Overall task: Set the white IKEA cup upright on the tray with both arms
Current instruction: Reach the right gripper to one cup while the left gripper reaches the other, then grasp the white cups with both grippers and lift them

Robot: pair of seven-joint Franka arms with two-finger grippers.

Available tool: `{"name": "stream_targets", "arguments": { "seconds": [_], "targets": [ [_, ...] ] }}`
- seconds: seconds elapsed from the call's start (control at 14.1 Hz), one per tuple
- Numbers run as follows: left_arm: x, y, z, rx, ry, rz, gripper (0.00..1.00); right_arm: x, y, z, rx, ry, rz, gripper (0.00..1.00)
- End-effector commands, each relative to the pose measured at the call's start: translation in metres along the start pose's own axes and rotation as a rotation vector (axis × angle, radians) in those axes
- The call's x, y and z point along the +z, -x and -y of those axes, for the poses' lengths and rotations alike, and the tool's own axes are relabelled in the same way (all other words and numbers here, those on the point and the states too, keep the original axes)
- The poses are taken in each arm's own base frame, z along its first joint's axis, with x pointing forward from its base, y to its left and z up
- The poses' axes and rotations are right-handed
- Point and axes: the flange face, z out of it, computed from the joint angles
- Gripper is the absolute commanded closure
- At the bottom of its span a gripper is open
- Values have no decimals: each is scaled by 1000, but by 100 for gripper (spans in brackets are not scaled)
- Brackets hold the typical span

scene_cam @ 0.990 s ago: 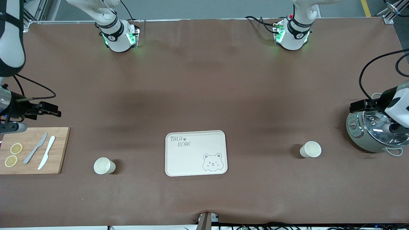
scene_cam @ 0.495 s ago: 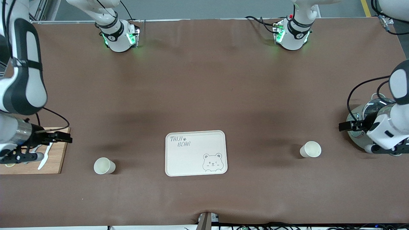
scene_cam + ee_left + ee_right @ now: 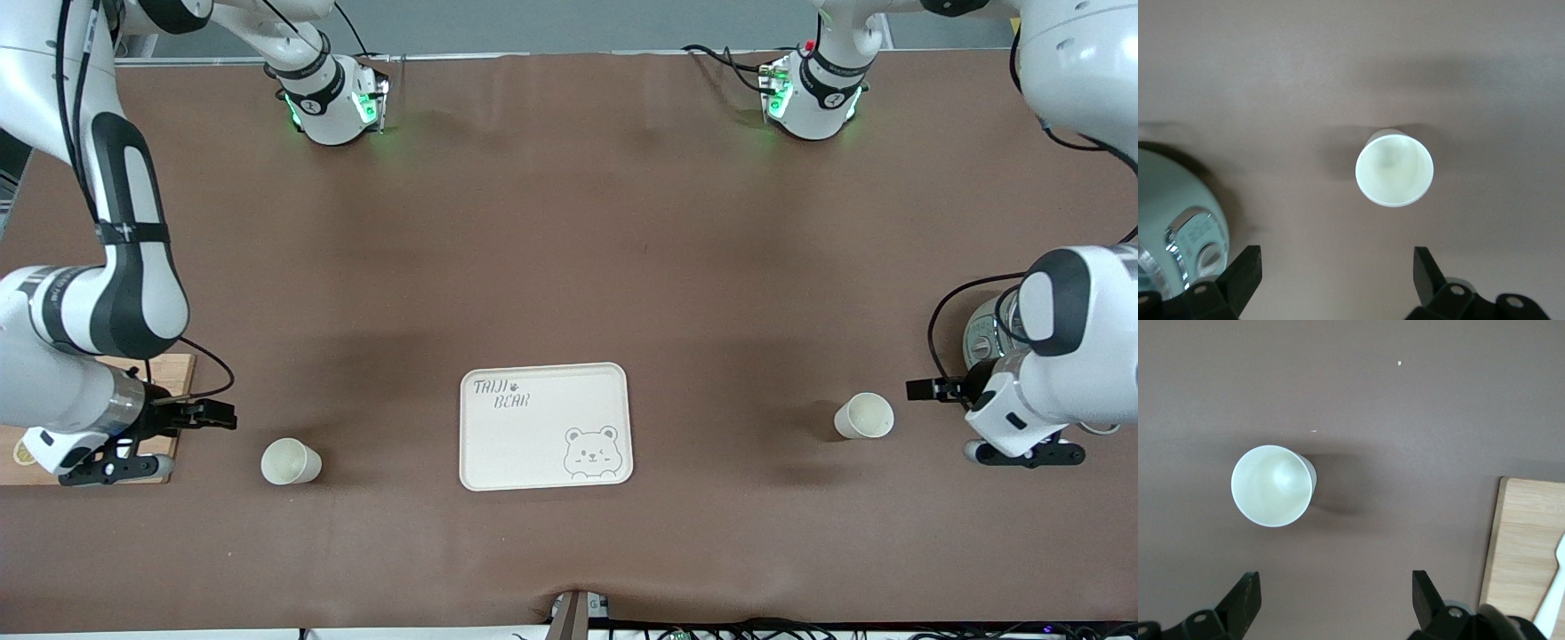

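Note:
Two white cups stand upright on the brown table. One cup (image 3: 289, 461) is toward the right arm's end, the other cup (image 3: 864, 416) toward the left arm's end. The cream tray (image 3: 533, 444) with the bear drawing lies between them and holds nothing. My right gripper (image 3: 218, 414) is open over the table between the cutting board and its cup, which shows in the right wrist view (image 3: 1271, 485) ahead of the open gripper (image 3: 1337, 587). My left gripper (image 3: 920, 389) is open beside the other cup (image 3: 1394, 169), short of it (image 3: 1337, 267).
A wooden cutting board (image 3: 176, 366) lies under the right arm at the table's end, with a white knife (image 3: 1555, 580) on it. A pale green rice cooker (image 3: 978, 336) stands under the left arm, also in the left wrist view (image 3: 1171, 213).
Both arms have swung in and toward the front camera. The right gripper moved from above the board toward its cup. The left gripper moved off the cooker toward its cup.

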Motion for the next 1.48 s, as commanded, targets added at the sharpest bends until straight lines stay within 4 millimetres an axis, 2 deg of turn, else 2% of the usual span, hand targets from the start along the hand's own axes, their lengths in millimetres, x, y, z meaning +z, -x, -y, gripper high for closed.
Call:
{"name": "stream_targets", "arguments": {
  "seconds": [0.0, 0.57, 0.78, 0.85, 0.99, 1.2, 1.27, 1.34, 1.41],
  "targets": [
    [30, -12, 0, 6, -11, 4, 0, 8, -10, 1, 11, -2, -26, 0],
    [110, -27, -7, 14, -6, 54, 0, 63, -24, 15, 0, 1, -82, 0],
    [126, -28, -8, 8, -3, 74, 0, 66, -25, 15, -1, 2, -93, 0],
    [126, -29, -8, 15, -4, 68, 0, 70, -26, 15, 1, 3, -101, 0],
    [125, -29, -7, 20, -5, 67, 37, 83, -28, 16, 0, 3, -110, 0],
    [122, -29, -7, 19, -4, 59, 84, 95, -28, 22, -8, 3, -108, 0],
    [122, -29, -7, 19, -2, 56, 94, 98, -28, 22, -7, 1, -104, 0],
    [120, -30, -6, 18, -3, 51, 100, 101, -29, 23, -8, 1, -110, 0],
    [120, -30, -6, 20, -5, 50, 100, 103, -29, 23, -8, 0, -115, 0]
  ]
}}
